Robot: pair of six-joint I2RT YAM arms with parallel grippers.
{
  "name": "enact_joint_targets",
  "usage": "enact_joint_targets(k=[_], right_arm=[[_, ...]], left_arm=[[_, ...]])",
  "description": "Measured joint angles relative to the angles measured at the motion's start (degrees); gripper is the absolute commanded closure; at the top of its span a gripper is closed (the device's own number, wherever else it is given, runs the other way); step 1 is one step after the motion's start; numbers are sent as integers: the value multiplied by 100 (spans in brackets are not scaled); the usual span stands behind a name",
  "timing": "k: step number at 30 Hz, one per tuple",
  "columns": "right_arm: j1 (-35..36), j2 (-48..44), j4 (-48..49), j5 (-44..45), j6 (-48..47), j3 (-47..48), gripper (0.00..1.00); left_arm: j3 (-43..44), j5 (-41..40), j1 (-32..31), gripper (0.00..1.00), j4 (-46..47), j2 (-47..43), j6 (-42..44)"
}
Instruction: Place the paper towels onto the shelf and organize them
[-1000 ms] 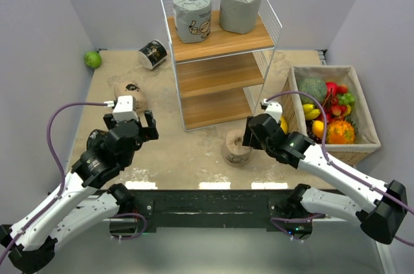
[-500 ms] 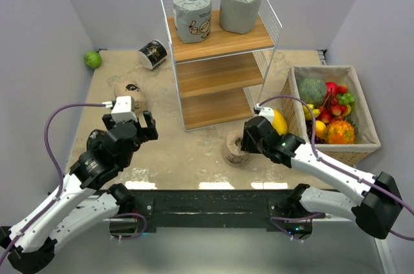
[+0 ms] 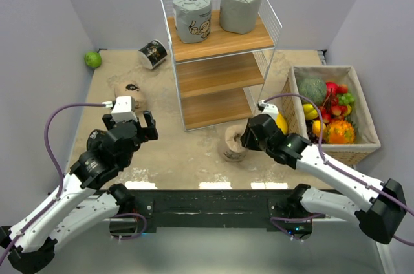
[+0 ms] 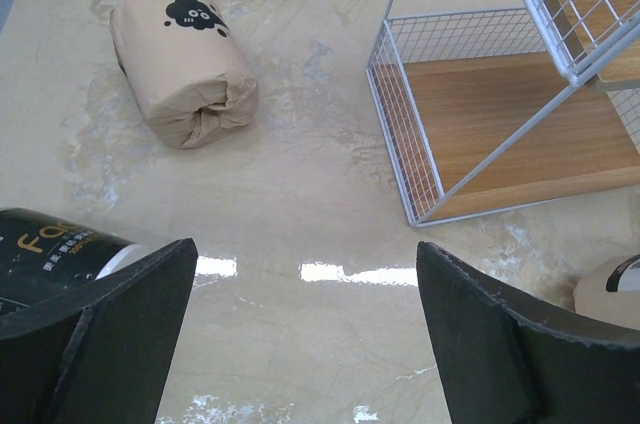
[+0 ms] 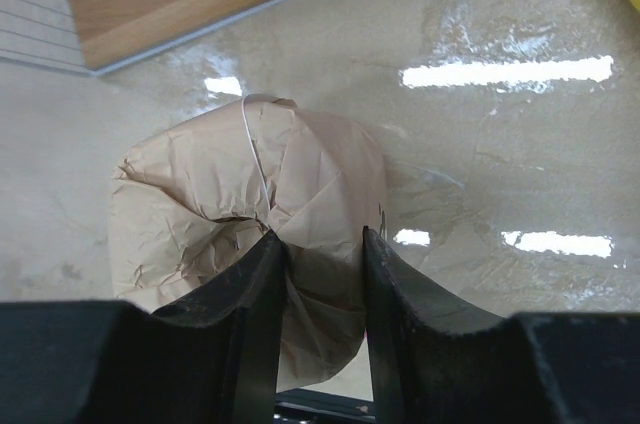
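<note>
The shelf (image 3: 223, 42) stands at the back centre with two grey paper towels (image 3: 191, 12) (image 3: 241, 6) on its top board. In front of it a beige roll (image 3: 231, 145) leans on the table, and my right gripper (image 3: 247, 138) is shut on its crumpled wrapper end (image 5: 250, 194), fingers (image 5: 262, 274) pinching a fold. My left gripper (image 4: 305, 249) hangs open over bare table. Ahead of it lies another beige roll (image 4: 185, 64) (image 3: 131, 95). A black roll (image 4: 50, 254) sits by the left finger, and a second black roll (image 3: 153, 53) lies at the back left.
A woven basket (image 3: 365, 149) of fruit sits to the right of the shelf. A yellow fruit (image 3: 280, 121) lies beside my right wrist, and a green fruit (image 3: 93, 59) is in the back left corner. Walls close in on three sides.
My right gripper has closed on the beige roll's wrapper and the roll has tipped slightly. The left arm has barely moved.
</note>
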Motion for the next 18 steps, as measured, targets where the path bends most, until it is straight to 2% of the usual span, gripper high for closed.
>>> enact_joint_targets(k=[9, 18], right_arm=[[0, -599, -212, 66, 146, 1141, 70], [0, -280, -179, 487, 184, 2562, 69]], left_arm=[[0, 0, 0, 4, 7, -2, 2], [0, -2, 0, 3, 15, -57, 0]])
